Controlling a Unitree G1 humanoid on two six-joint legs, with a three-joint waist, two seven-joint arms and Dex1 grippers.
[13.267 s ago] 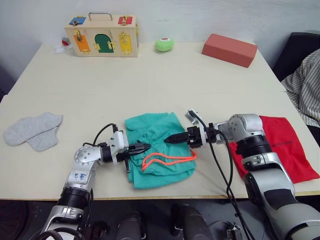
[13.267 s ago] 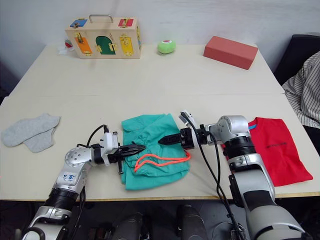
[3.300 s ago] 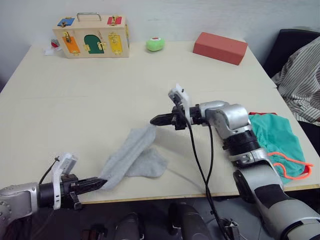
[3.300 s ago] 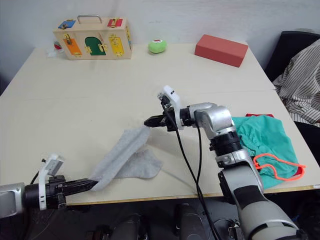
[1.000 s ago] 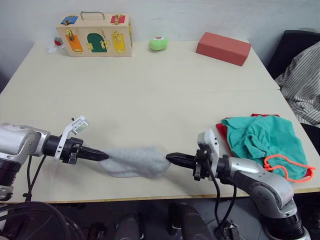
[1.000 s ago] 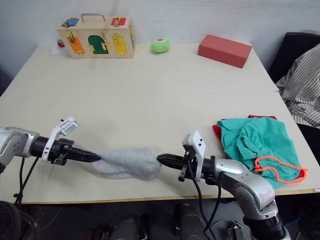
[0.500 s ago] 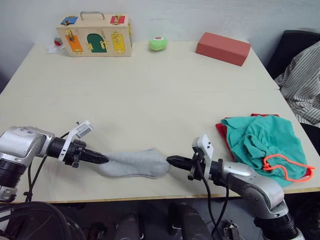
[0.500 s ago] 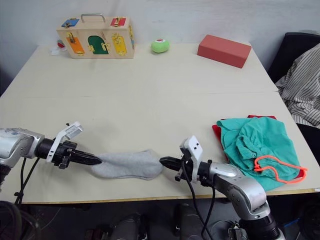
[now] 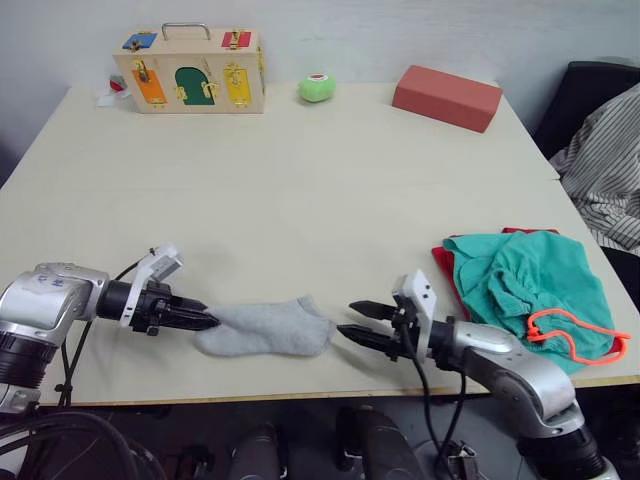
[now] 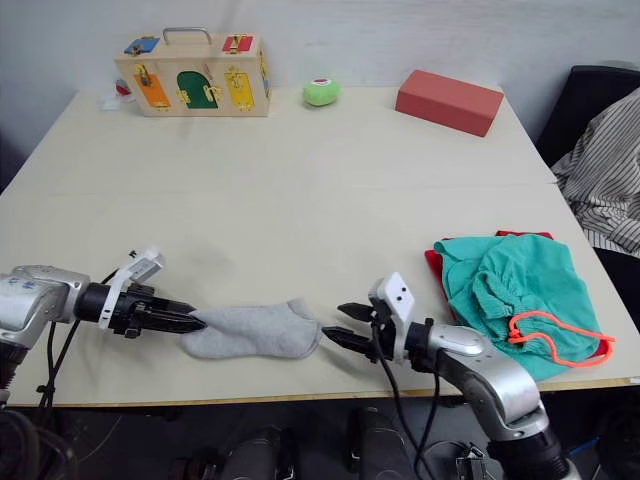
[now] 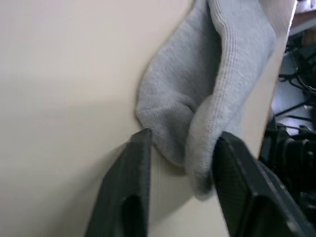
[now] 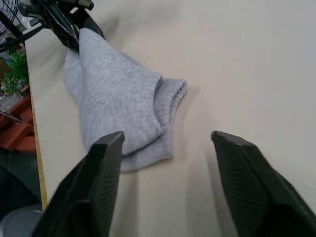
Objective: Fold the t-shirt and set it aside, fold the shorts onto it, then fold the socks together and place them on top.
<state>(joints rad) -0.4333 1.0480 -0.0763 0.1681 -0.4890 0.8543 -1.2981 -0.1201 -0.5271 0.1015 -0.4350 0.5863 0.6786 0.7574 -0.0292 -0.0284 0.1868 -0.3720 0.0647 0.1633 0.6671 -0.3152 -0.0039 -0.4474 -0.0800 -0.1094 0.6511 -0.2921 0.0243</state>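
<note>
Released by the right tool (image 9: 358, 320), now spread; left tool (image 9: 208, 320) also open at socks (image 9: 265, 328).

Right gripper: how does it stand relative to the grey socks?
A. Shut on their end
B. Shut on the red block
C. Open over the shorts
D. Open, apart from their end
D: the right gripper has spread fingers beside the socks, with bare table between them.
</note>
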